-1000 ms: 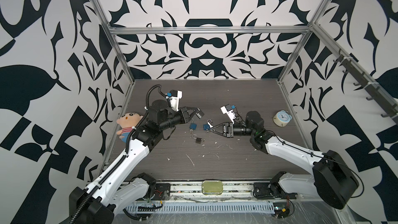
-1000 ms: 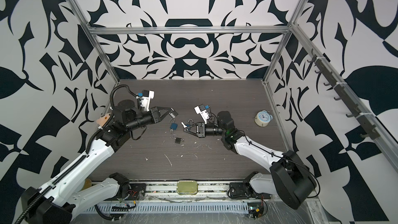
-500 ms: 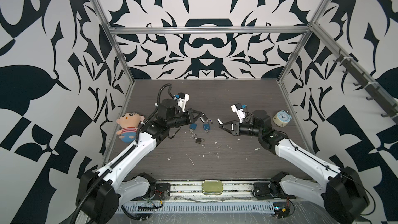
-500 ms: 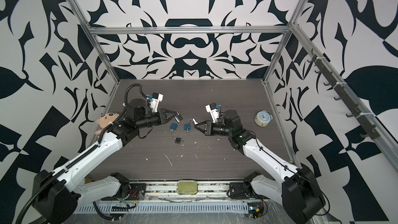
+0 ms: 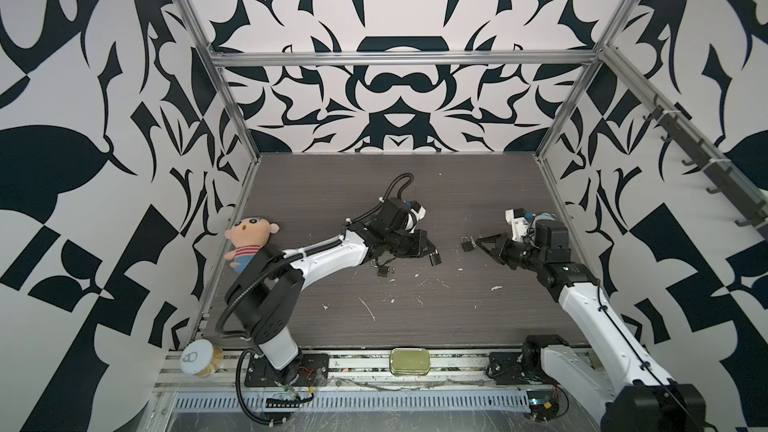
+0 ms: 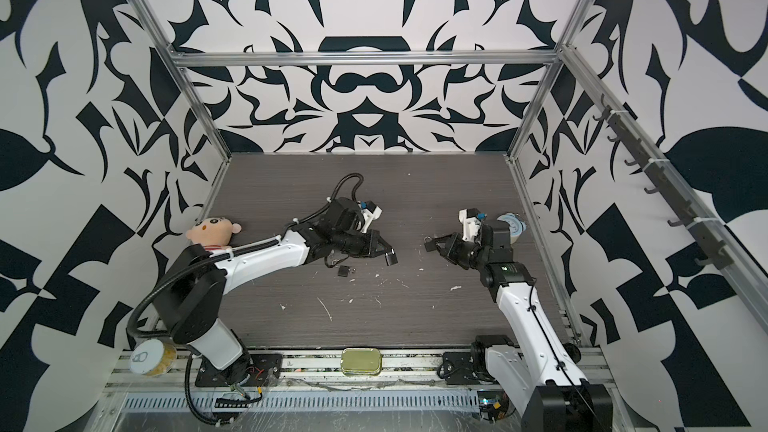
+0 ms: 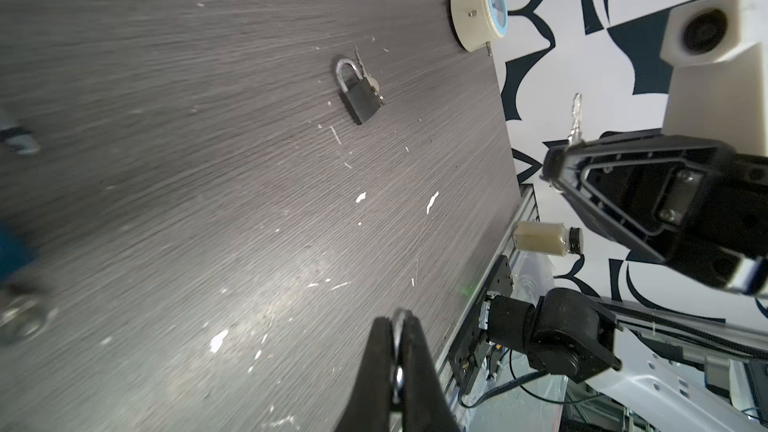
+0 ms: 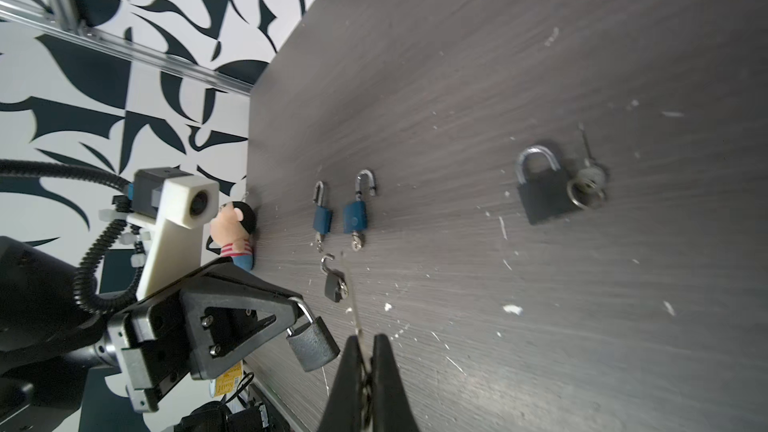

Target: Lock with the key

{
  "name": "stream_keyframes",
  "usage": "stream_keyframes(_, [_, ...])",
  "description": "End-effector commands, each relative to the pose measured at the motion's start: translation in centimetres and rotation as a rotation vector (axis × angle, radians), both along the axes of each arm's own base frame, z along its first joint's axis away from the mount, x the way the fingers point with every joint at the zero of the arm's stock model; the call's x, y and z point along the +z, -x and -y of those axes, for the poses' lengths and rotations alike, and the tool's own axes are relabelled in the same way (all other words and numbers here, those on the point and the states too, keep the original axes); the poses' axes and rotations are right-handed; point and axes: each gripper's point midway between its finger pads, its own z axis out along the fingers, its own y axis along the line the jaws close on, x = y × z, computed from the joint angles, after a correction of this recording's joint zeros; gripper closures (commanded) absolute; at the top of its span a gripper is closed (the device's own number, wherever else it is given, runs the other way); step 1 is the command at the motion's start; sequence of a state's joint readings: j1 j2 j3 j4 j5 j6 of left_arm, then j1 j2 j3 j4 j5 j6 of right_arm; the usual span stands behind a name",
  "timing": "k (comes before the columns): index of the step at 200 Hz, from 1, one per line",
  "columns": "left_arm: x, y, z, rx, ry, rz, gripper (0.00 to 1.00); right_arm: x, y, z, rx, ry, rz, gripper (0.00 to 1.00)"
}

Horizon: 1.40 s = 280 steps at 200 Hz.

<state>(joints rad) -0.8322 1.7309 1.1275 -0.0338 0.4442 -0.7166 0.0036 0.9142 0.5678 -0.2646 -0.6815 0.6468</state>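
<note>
Now the left gripper (image 7: pixel 397 326) squeezes a grey padlock (image 8: pixel 312 344) by its loop. The right gripper (image 8: pixel 367 340) pinches a key (image 7: pixel 576 118) near that padlock.

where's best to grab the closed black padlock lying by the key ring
Probably its body, from straight above. The black padlock lies flat on the table, so the thick block's edges offer parallel faces, while the thin shackle hugs the surface. Pinch shackle end to bottom edge: the key ring crowds one side.
</note>
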Motion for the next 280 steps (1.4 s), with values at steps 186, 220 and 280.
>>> stream_keyframes(186, [-9.7, 1.0, 11.2, -0.086, -0.016, -0.219, 1.00, -9.7, 4.3, 3.2, -0.070, 0.168, -0.306, 1.00])
stream_keyframes(220, [-10.2, 1.0, 10.8, -0.071, -0.042, -0.219, 0.72, -10.4, 4.3, 3.3, -0.071, 0.171, -0.334, 1.00])
stream_keyframes(280, [-9.2, -0.1, 9.9, -0.042, -0.052, -0.175, 0.64, -11.2, 3.8, 3.2, -0.069, 0.160, -0.346, 1.00])
